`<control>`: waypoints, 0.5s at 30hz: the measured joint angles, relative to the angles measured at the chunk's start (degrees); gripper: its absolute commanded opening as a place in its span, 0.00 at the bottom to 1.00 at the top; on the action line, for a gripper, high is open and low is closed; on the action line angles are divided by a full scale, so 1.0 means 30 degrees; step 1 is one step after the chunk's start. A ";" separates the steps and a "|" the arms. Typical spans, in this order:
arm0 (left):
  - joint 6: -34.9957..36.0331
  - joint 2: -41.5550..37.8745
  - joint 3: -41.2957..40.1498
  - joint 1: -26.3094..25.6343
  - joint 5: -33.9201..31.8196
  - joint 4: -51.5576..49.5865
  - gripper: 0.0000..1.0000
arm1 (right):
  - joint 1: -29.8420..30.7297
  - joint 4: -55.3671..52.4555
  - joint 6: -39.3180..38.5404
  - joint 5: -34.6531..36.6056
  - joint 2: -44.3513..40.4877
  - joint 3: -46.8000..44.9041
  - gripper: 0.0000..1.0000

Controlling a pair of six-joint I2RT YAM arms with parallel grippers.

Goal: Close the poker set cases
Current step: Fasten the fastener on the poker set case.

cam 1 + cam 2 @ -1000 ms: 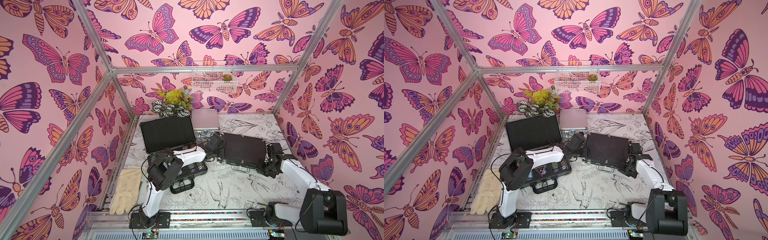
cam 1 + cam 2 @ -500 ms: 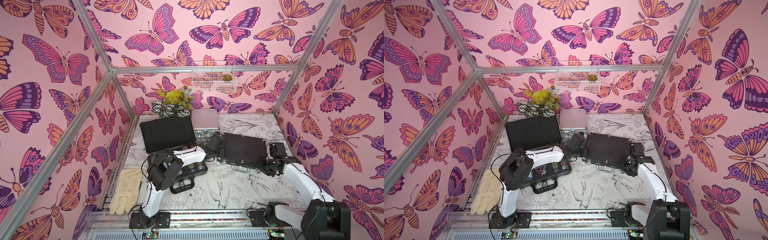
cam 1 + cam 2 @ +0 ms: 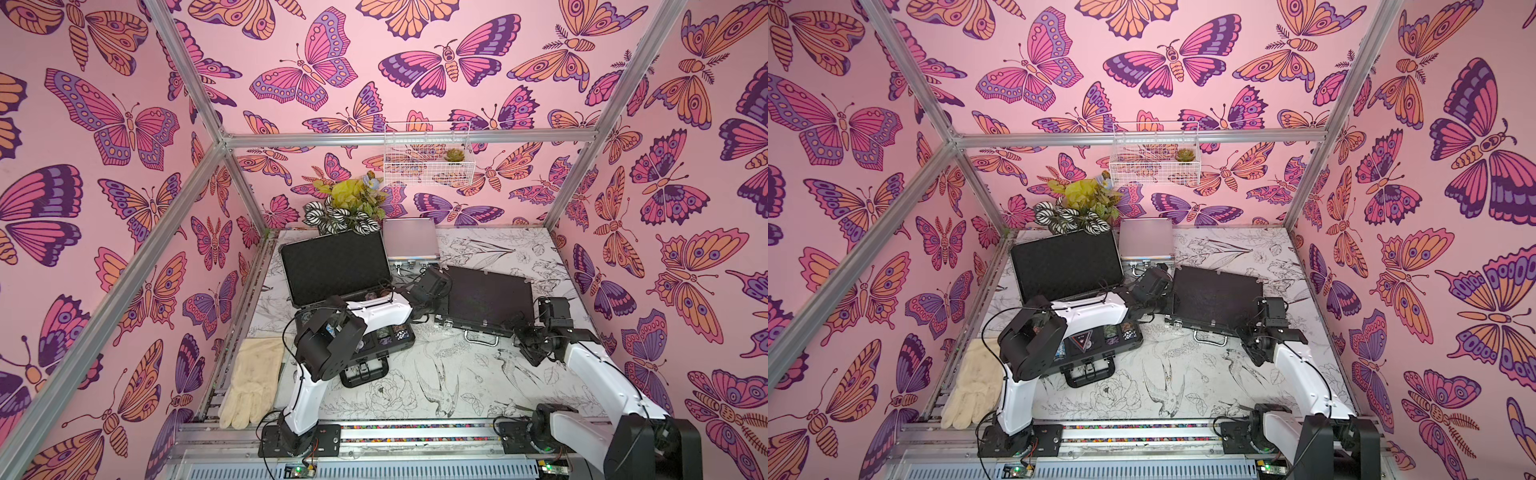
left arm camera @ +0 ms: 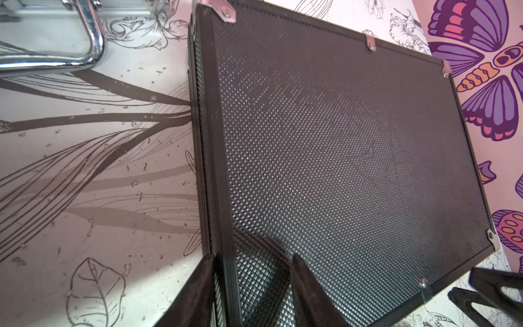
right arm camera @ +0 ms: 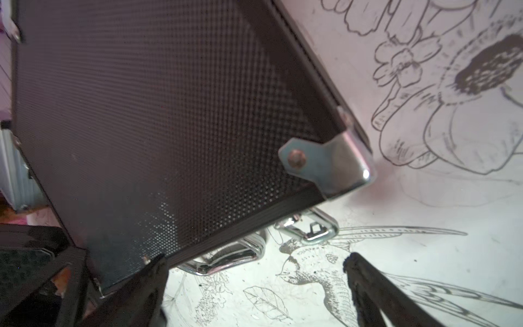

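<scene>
**Item left open:** the large ribbed dark-grey plastic case [image 3: 336, 266]. It lies to the outer side of the left fingers [image 4: 198, 291], partly under that arm's forearm, and well apart from the right fingers [image 5: 368, 286]. The left arm is the nearer one. The case's long axis and hinge line run across the table [image 3: 436, 382]. Its black-foam lid stands upright on the far edge, so closing it likely means swinging the lid down toward the robot.

**Between the fingers:** the flat black silver-trimmed case [image 3: 486, 297] lies closed.
- The left fingers are half spread astride its side edge, one beside the ribbed wall and one over the lid. Whether they press on it cannot be told.
- The right fingers are spread wide and empty, just off the front edge by the chrome handle [image 5: 226, 260].

**Just beyond the left fingers:** the small silver aluminium case [image 3: 410, 239] appears closed.

**Surfaces:** the black lid is hard dimpled sheet with riveted bright corner caps. The grey case is moulded plastic with coloured chips [image 3: 1128, 331] seated in foam.
</scene>
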 measured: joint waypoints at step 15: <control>0.0000 0.0000 -0.0029 0.0066 0.0015 0.0066 0.43 | 0.0109 0.1246 0.3089 0.0619 0.0131 -0.0219 0.99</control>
